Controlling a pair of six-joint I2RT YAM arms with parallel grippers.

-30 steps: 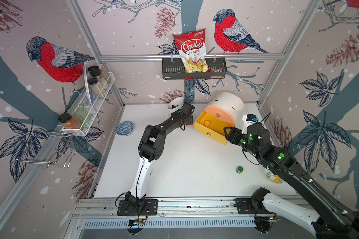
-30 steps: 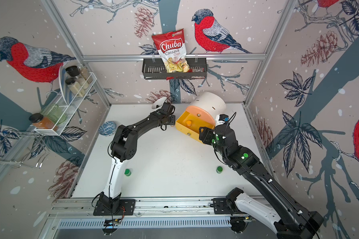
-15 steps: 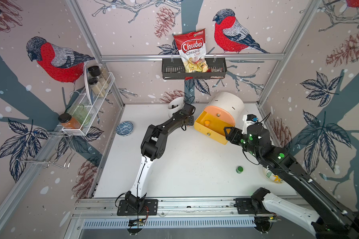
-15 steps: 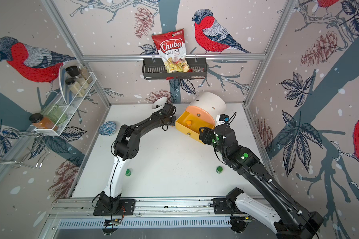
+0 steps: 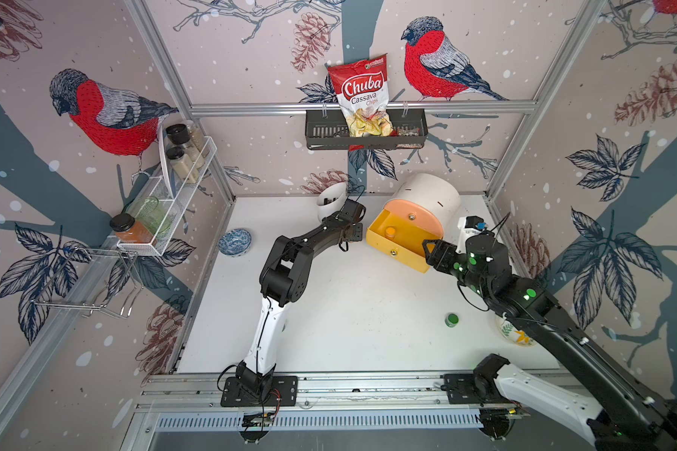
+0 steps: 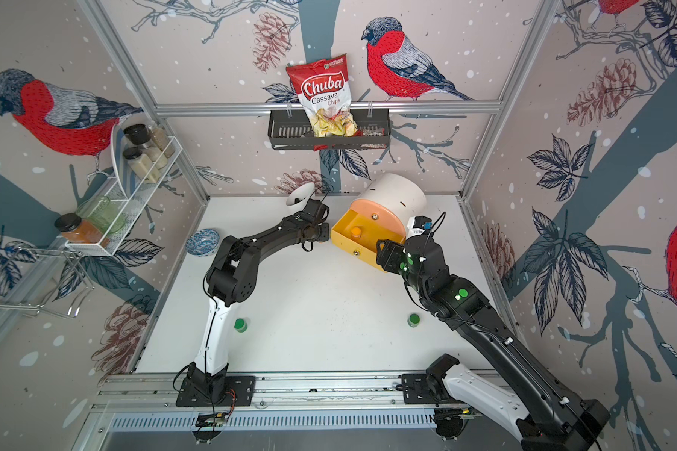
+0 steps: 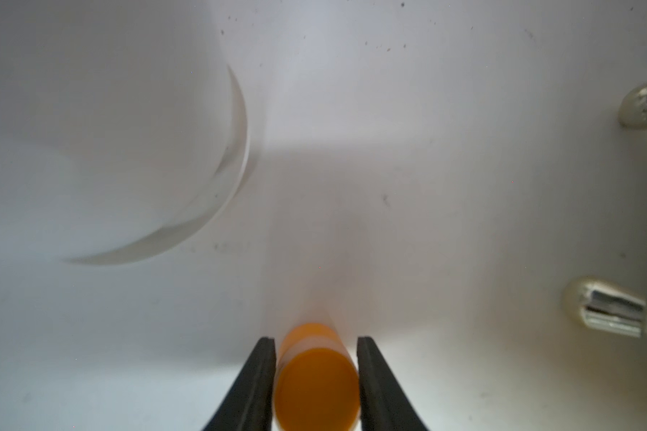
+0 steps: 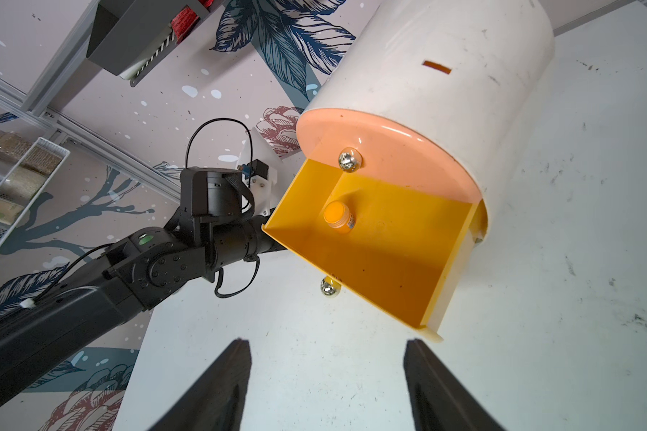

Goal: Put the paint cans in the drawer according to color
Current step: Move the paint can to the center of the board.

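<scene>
Fingers of left gripper have closed in, now pinching the orange can.

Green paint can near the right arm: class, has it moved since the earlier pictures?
No. In a top view the green paint can stands on the same spot, no nearer to or farther from the front rail.

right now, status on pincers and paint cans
Left pincer shut on orange can. Right pincer open, empty, by yellow drawer. Second orange can inside it. White cup close by.

White table with drawer, bowl, green can
</scene>
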